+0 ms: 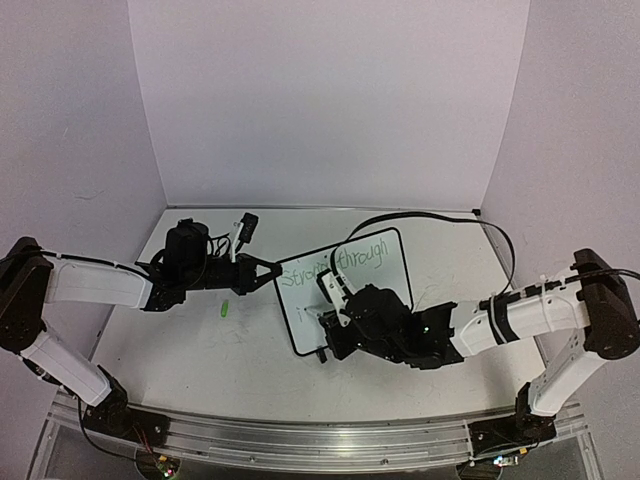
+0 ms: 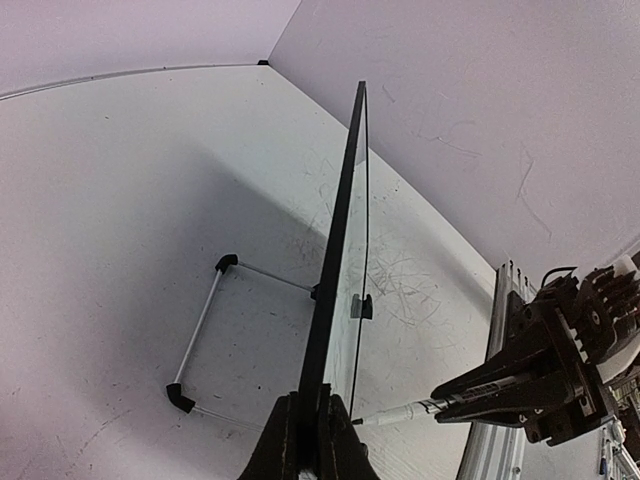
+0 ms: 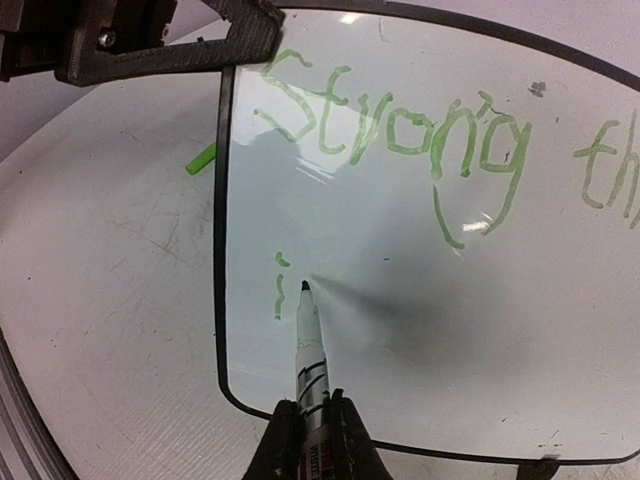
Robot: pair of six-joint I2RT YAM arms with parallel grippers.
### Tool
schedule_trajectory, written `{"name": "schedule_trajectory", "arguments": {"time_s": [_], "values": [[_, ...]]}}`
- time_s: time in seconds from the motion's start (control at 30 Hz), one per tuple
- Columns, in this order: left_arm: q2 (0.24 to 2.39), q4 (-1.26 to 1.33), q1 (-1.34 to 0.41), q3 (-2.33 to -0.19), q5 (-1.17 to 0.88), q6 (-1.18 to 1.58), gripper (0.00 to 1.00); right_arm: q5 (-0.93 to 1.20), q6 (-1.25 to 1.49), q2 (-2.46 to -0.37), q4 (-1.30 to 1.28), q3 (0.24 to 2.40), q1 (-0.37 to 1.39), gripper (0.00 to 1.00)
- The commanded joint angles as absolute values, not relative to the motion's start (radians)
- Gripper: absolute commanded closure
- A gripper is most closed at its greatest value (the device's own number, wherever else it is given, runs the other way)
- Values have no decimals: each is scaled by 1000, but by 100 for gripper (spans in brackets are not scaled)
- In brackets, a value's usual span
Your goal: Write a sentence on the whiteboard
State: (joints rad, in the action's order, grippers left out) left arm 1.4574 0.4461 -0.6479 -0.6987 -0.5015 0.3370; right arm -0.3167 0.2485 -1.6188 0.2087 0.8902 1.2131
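- I'm partway through the writing. The top line is down and the lower line has only just begun, so I judge the job a bit past half done.
- My left end effector [image 2: 310,440] is pressed together on the side edge of the whiteboard [image 3: 450,330]. It steadies the board near the middle of the worktop [image 1: 200,350], between the two arms, with the board's face turned to the right arm.
- The board's wire stand [image 2: 200,340] rests on the worktop behind it.
- My right end effector [image 3: 312,405] is pinching a marker [image 3: 308,340]. The tip sits at the board face just right of a green "i" on the lower line (I can't tell whether it actually touches).
- Next, as I judge it, comes a short, light stroke for the following letter. Pressure should stay low so the board doesn't twist in the left grip, with room left to the right for the remaining words.
- The sentence [image 3: 400,130] so far reads "Strong through" in green, with the lone "i" beneath.
- The marker barrel carries a printed label, too small to read.
- A small green cap [image 1: 226,309] lies on the worktop left of the board.
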Motion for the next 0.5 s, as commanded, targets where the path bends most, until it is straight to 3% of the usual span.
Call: {"name": "schedule_trajectory", "arguments": {"time_s": [0.0, 0.47], "values": [[1465, 339, -643, -694, -411, 264, 100, -336, 233, -1623, 224, 944, 1195, 100], [1473, 336, -643, -699, -410, 258, 100, -333, 219, -1652, 232, 963, 1186, 100]]}}
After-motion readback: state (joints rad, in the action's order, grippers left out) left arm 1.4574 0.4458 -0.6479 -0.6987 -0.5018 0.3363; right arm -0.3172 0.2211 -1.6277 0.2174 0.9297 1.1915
